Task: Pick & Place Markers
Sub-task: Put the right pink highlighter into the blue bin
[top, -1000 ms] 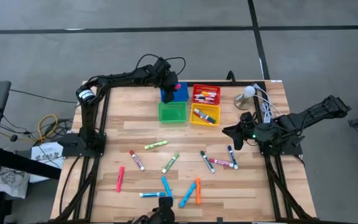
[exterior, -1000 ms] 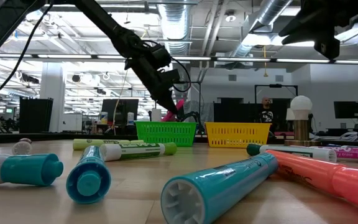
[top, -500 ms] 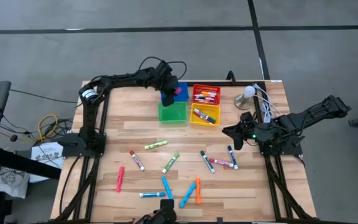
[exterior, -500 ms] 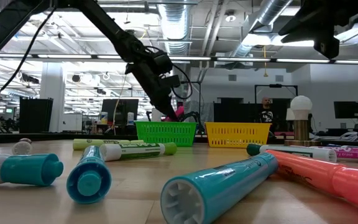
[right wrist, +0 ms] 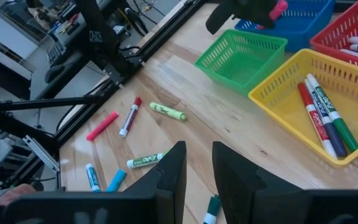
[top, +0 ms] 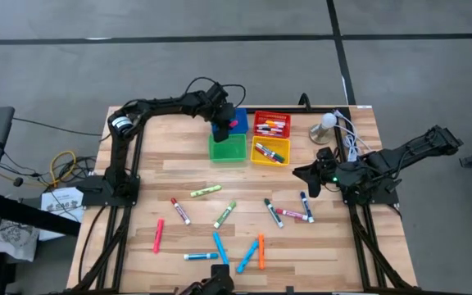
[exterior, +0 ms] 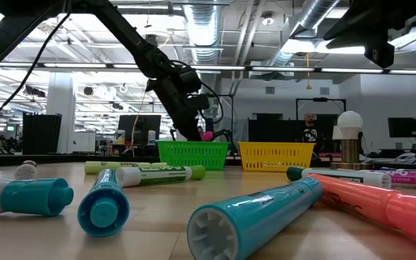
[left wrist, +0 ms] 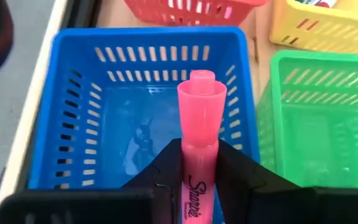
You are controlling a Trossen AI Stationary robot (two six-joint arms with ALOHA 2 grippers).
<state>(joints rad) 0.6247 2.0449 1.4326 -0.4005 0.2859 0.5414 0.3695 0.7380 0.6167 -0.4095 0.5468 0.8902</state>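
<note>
The left claw (top: pixel 224 120) hangs over the blue bin (left wrist: pixel 73 93) at the far side of the table (top: pixel 162 156), its 2 fingers (left wrist: pixel 238 174) pinching a pink marker (left wrist: pixel 199 134) by the barrel. The marker points out past the fingertips and over the bin's open inside, where no markers show in the left wrist view. Just beside the blue bin stands the green bin (top: pixel 227 148), which also looks bare inside; the red bin (top: pixel 272 124) and the yellow bin (top: pixel 270 152) next to them each hold several markers.

The right claw (top: pixel 311 175) waits above the table's right side, near the yellow bin. Its fingers (right wrist: pixel 169 174) stand slightly apart with nothing between them.

The other markers lie scattered on the near half of the table. A green one (top: pixel 206 191) and a green-capped white one (top: pixel 224 214) lie near the middle, with a red-capped one (top: pixel 179 211) and a pink one (top: pixel 158 235) to the left. Toward the near edge lie 3 light blue ones (top: pixel 219 244) and an orange one (top: pixel 260 251). On the right, below the right claw, a dark green one (top: pixel 273 212), a blue one (top: pixel 306 206) and a pink-capped one (top: pixel 292 215) lie close together. A small white lamp (top: pixel 326 124) stands at the far right corner.
</note>
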